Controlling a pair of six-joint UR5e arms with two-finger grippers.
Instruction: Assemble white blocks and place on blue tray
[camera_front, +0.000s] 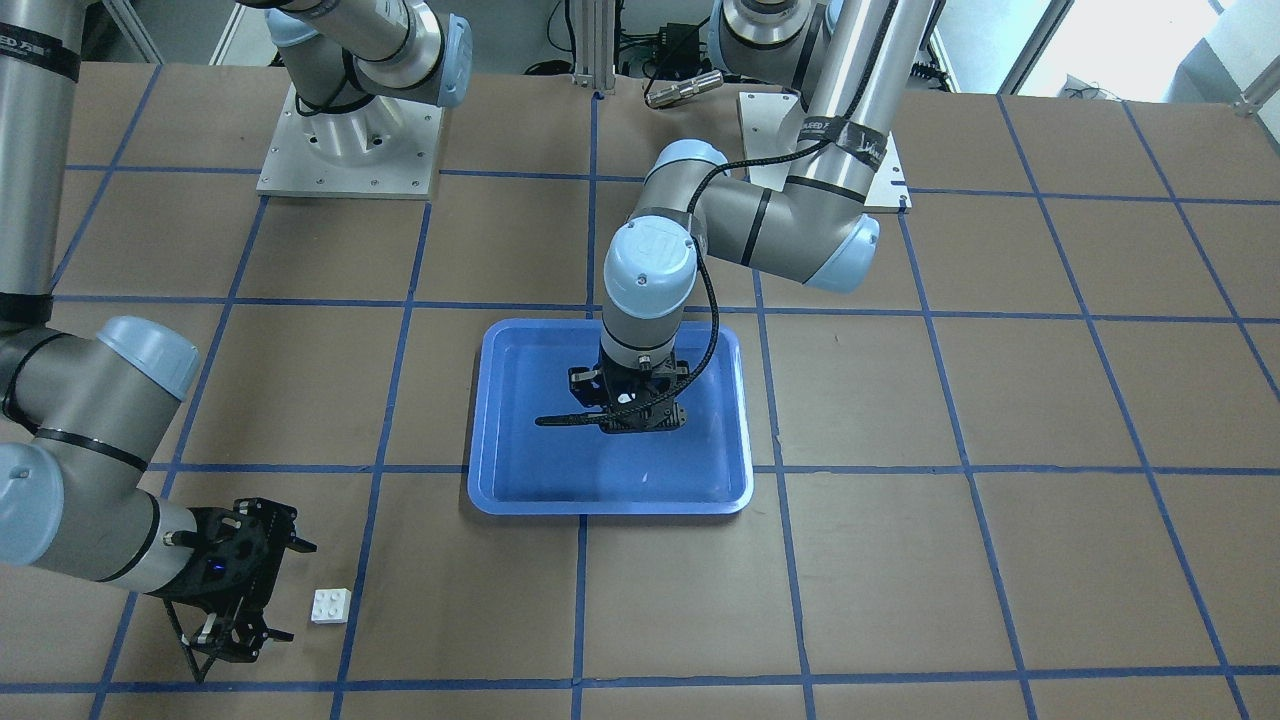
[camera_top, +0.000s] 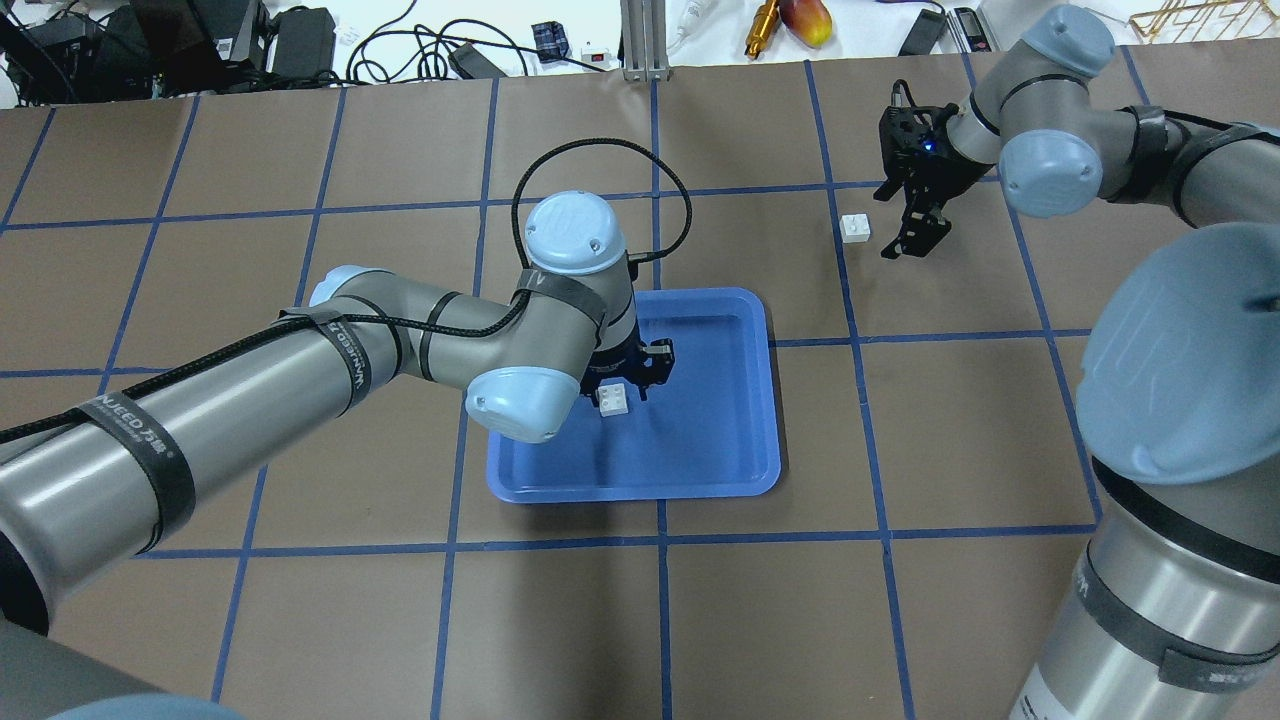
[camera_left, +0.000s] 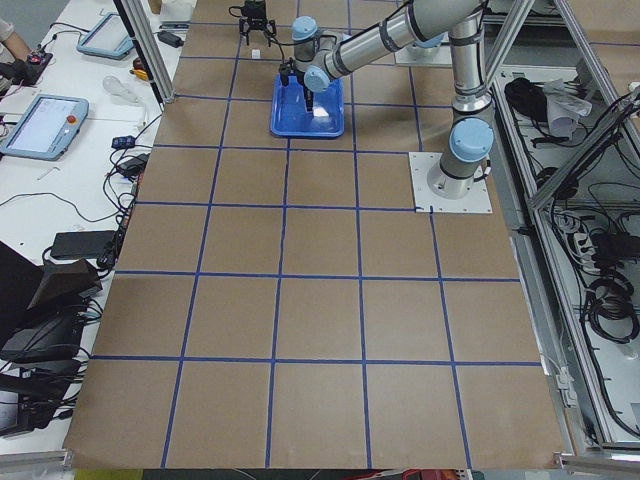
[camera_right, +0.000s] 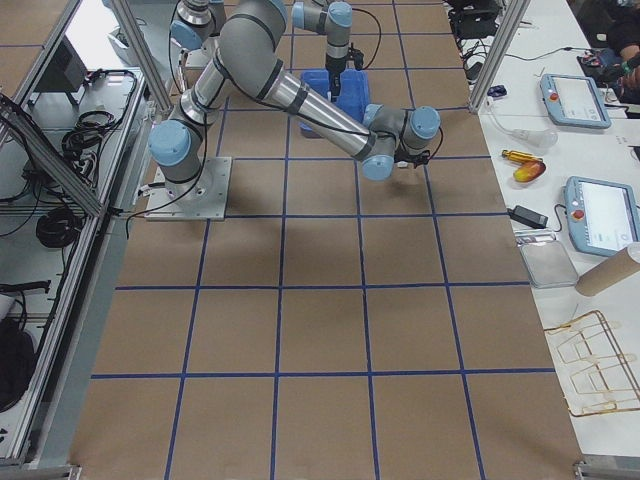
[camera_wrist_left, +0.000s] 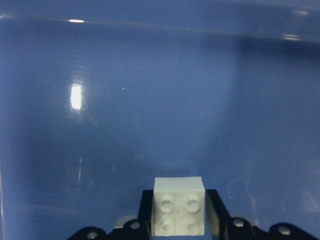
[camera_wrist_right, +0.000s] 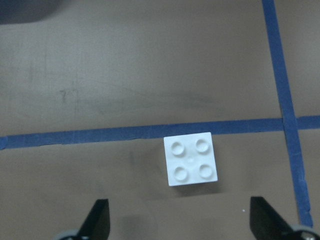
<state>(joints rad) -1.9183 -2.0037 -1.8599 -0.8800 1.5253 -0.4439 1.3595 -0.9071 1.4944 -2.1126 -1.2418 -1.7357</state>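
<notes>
My left gripper (camera_top: 624, 390) hangs over the blue tray (camera_top: 740, 470) and is opening around one white block (camera_top: 613, 400). The left wrist view shows this block (camera_wrist_left: 178, 200), studs showing, loose between the two fingers (camera_wrist_left: 216, 212) on the tray floor (camera_wrist_left: 150, 100). The second white block (camera_top: 855, 228) lies studs up on the brown table, outside the tray. My right gripper (camera_top: 915, 218) is open and empty just beside it. In the right wrist view this block (camera_wrist_right: 191, 159) lies ahead of the spread fingers (camera_wrist_right: 97, 222), against a blue tape line. The front view shows both this block (camera_front: 331, 605) and the tray (camera_front: 520, 480).
The table is brown with a grid of blue tape lines. The arms' metal base plates (camera_front: 350, 150) stand on the robot's side. Cables, a fruit (camera_top: 812, 20) and other gear lie beyond the table's far edge. The left arm's forearm reaches over the tray's left rim.
</notes>
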